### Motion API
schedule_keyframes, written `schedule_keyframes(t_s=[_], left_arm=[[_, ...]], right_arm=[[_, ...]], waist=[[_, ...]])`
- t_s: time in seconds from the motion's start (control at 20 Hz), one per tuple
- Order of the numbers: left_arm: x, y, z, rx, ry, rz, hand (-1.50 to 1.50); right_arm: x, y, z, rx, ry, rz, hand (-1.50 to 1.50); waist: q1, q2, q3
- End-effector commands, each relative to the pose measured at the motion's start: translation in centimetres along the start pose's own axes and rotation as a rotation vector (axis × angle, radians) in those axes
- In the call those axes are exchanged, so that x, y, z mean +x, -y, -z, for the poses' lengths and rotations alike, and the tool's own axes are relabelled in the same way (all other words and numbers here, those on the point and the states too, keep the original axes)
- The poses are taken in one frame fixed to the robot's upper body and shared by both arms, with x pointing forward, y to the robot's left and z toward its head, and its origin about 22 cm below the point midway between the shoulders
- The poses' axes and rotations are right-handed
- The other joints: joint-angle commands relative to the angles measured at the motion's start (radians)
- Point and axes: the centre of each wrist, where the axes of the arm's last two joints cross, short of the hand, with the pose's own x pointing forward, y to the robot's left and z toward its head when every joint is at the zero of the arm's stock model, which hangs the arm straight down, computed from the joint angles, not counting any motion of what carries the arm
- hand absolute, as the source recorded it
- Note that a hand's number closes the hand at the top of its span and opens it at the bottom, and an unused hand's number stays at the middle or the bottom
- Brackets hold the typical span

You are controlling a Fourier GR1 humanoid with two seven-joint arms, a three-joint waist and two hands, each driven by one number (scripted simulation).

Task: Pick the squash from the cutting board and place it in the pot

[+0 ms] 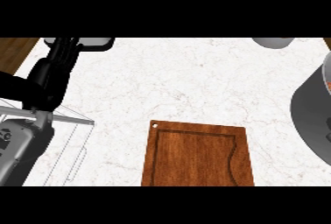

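Brown wooden cutting board point(197, 155) lies on the white marbled tabletop point(187, 78), long axis running away from the viewer, small hole at its far left corner, near end cut off. The squash cannot be made out for certain: an orange sliver point(328, 83) shows at the right edge against a large dark grey curved shape point(310, 118), too cropped to tell its axis or heading. Left robot hand point(57, 65), black, shows at upper left, fingers roughly straight and pointing up, holding nothing. A pale grey rounded object point(274, 42) is cut off at the top. Thin wire lines point(68, 120) cross the left side.
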Motion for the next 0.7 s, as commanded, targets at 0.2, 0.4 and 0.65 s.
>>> schedule_keyframes(t_s=[0.2,0.4,0.65], left_arm=[[-9.0,-4.6,-6.5,0.09,-0.382,0.217,0.0],[-8.6,-4.9,-6.7,0.116,-0.383,0.224,0.0],[-8.6,-6.1,-7.3,0.156,-0.396,0.223,0.0]], right_arm=[[-1.8,1.4,0.6,0.002,-0.021,0.254,-1.5],[-3.6,2.8,0.3,0.034,-0.033,0.323,-1.5],[-6.5,4.7,-1.5,0.059,-0.038,0.383,-1.5]], waist=[[-0.017,0.014,-0.008],[-0.025,0.006,-0.008],[-0.062,-0.006,-0.009]])
